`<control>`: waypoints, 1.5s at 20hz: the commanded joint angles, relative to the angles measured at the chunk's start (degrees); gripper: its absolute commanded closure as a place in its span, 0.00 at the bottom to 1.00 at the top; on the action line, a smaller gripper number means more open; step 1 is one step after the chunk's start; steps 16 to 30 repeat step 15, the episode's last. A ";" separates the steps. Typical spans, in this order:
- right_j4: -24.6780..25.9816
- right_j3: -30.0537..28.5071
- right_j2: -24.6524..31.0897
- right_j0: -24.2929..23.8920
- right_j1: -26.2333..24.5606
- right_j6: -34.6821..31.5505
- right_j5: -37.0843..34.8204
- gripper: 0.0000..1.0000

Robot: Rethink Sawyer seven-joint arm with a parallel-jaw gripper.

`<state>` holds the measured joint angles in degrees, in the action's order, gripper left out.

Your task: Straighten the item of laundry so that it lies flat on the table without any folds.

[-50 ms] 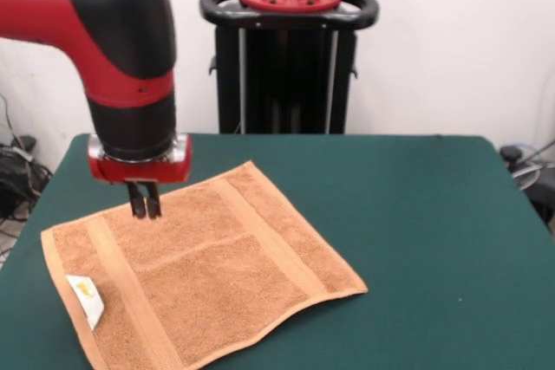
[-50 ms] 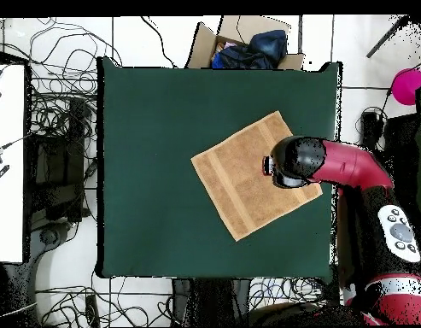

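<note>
The pincer hangs from the red and black arm with its two dark fingers pressed together, shut on nothing, their tips over the towel near its far edge. Whether the tips touch the cloth or stop just short of it cannot be told from the front view. From overhead the pincer itself is hidden under the arm's wrist, which also covers a part of the towel's side toward the robot.

The towel lies spread on the green bench, turned at a slant to the bench's edges. Most of it stretches away from the pincer toward the camera in the front view. It looks nearly flat. A faint crease runs across its middle, below the pincer, and the near edge waves slightly. Two woven bands cross it, one just to the side of the pincer and one well off to the other side. A small white tag sits partway along the towel's left edge, at the picture's lower left. What is printed on it is too small to read. The towel's nearest corner is cut off by the bottom edge of the front view.

Beyond the bench, overhead, a cardboard box with dark cloth in it is partly cut off, and cables lie tangled on the floor.
</note>
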<state>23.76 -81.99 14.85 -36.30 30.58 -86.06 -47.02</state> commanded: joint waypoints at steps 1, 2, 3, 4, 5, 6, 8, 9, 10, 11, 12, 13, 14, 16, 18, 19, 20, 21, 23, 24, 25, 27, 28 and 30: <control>-0.56 -7.36 6.61 1.70 -2.59 0.23 7.01 1.00; -0.22 -7.59 6.48 1.80 -2.90 0.14 7.91 1.00; 0.01 -7.41 6.27 2.00 -3.13 0.11 8.12 1.00; 0.17 -7.30 5.98 2.34 -3.35 -0.04 8.19 1.00; 0.34 -7.19 5.69 2.67 -3.57 -0.19 8.26 1.00; 0.73 -6.59 4.95 3.54 -3.78 -0.11 7.04 1.00; 0.47 -6.37 5.00 3.63 -4.13 0.06 7.19 1.00; 0.45 -6.27 4.94 3.70 -4.19 0.15 7.02 1.00; 0.51 -6.25 4.87 3.76 -4.26 0.19 7.08 1.00; 0.57 -6.23 4.80 3.82 -4.33 0.23 7.15 1.00; 0.52 -6.15 4.81 3.85 -4.46 0.30 7.06 1.00; 0.52 -6.06 4.76 3.92 -4.50 0.36 6.92 1.00; 0.56 -5.86 4.65 4.12 -4.62 0.34 6.75 1.00; 0.52 -5.78 4.60 4.23 -4.67 0.28 6.66 1.00; 0.52 -5.78 4.60 4.23 -4.67 0.28 6.66 1.00; 0.52 -5.78 4.60 4.23 -4.67 0.28 6.66 1.00; 0.52 -5.78 4.60 4.23 -4.67 0.28 6.66 1.00; 0.52 -5.78 4.60 4.23 -4.67 0.28 6.66 1.00; 0.52 -5.78 4.60 4.23 -4.67 0.28 6.66 1.00; 0.52 -5.78 4.60 4.23 -4.67 0.28 6.66 1.00; 0.52 -5.78 4.60 4.23 -4.67 0.28 6.66 1.00; 0.52 -5.78 4.60 4.23 -4.67 0.28 6.66 1.00; 0.52 -5.78 4.60 4.23 -4.67 0.28 6.66 1.00; 0.52 -5.78 4.60 4.23 -4.67 0.28 6.66 1.00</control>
